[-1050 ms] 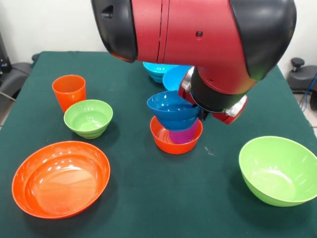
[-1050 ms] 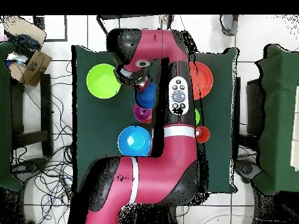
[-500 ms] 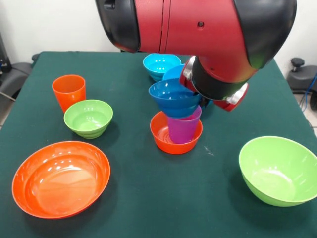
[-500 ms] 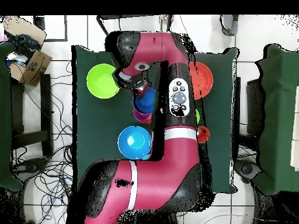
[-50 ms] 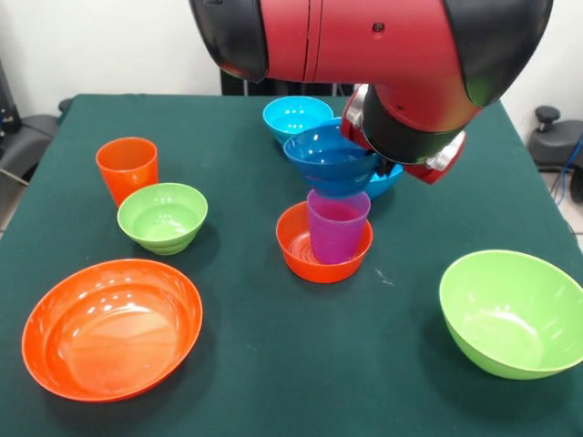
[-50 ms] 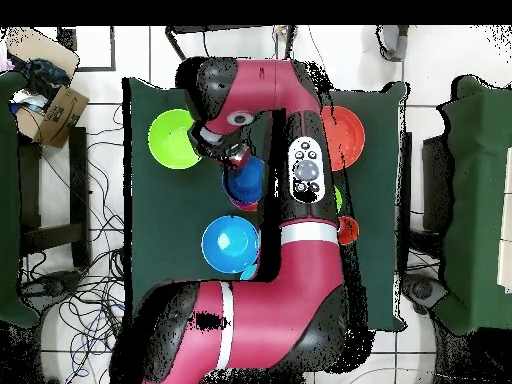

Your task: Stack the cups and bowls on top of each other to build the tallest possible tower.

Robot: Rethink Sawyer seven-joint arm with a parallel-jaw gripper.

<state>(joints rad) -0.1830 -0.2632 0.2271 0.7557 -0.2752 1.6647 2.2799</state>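
Front view, left to right: we see the large orange bowl (image 5: 111,328) at the near left, the orange cup (image 5: 127,167) behind it, and the small green bowl (image 5: 162,216) just beside that cup, all loose on the table (image 5: 255,382). At centre the tower (image 5: 325,238) is only a purple cup (image 5: 338,225) standing upright in a small orange bowl (image 5: 301,244). A dark blue bowl (image 5: 330,160) hangs just above the cup, apart from its rim, carried at the gripper (image 5: 387,164); the wrist hides the jaws, so we cannot tell how they stand. Two light blue bowls (image 5: 297,116) sit behind, one half hidden. Large green bowl (image 5: 510,311) sits alone at right. We judge two layers done, and the blue bowl not seated; most pieces are left to stack.
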